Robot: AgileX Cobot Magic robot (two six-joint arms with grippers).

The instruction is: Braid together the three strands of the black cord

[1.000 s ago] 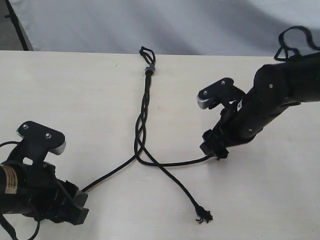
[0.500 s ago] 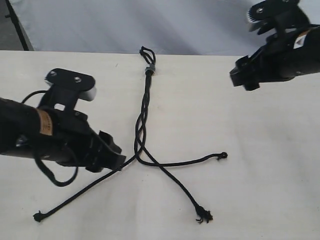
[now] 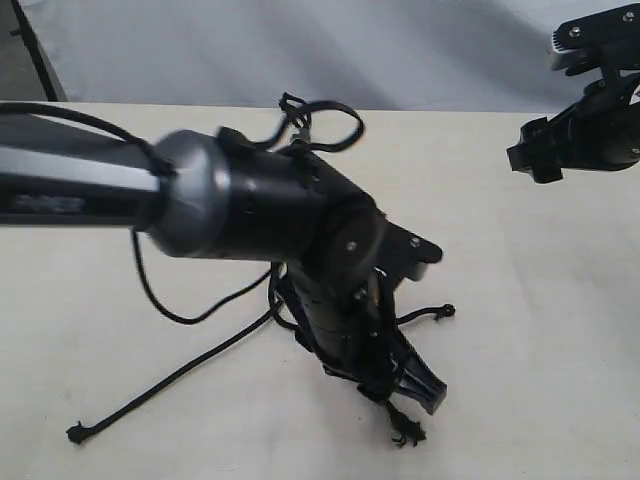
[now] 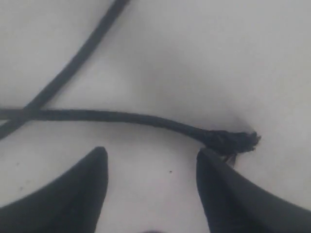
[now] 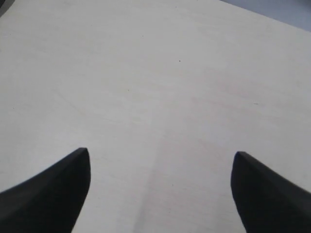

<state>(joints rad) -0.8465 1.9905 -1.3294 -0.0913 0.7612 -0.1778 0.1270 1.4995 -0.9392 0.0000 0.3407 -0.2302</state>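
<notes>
Braiding in progress, the loop (image 3: pixel 290 101) of the black cord (image 3: pixel 170 378) taken as landmark. You cannot judge the plait itself here: the left arm (image 3: pixel 260 210) lies across the cord just below the loop and hides the stretch where any crossings would sit. What you can see are the tails of the three strands (image 3: pixel 215 350), which lie loose and splayed on the surface (image 3: pixel 540 330), far from the loop and well apart from one another. By that showing most of the braiding is probably left to do.

The left pincer (image 4: pixel 151 154) hangs low over the middle tail, jaws parted and empty. That strand's frayed knot (image 4: pixel 233 141) lies just beside one fingertip (image 4: pixel 206 158), outside the gap, and a second strand (image 4: pixel 73 63) crosses it on the loop side. The right pincer (image 5: pixel 161 155) is also spread wide and holds nothing, raised over bare surface well apart from the loop.

As for obstacles, note the arm's own glossy cable (image 3: pixel 160 300), which sags to the surface between the loop and the outermost tail (image 3: pixel 75 433). You could mistake it for a strand. The short tail (image 3: pixel 445 311) lies close by the left arm, which may brush it.
</notes>
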